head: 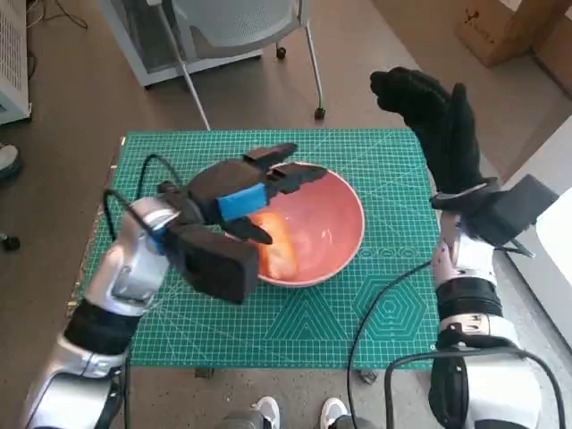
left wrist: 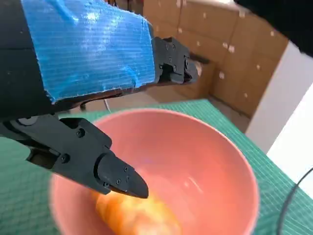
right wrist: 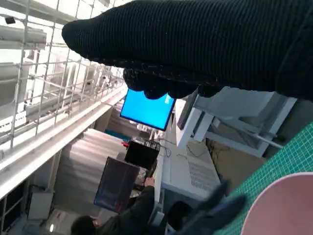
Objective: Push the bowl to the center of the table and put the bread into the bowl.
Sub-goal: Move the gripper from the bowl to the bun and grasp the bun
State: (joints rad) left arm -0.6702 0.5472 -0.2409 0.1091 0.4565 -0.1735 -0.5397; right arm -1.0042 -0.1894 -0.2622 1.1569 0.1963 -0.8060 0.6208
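At the frame's center, the orange-yellow bread piece (head: 279,243) lies inside the round pink bowl (head: 332,223) on the green-matted worktop (head: 375,313). Above it hovers the blue-taped left hand (head: 234,201), fingers (left wrist: 117,177) apart and empty. At upper right, the black-gloved right hand (head: 438,116) is raised, fingers spread.

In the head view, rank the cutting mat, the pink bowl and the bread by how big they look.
Largest to smallest:
1. green cutting mat
2. pink bowl
3. bread, partly hidden under the left hand, yet clearly smallest
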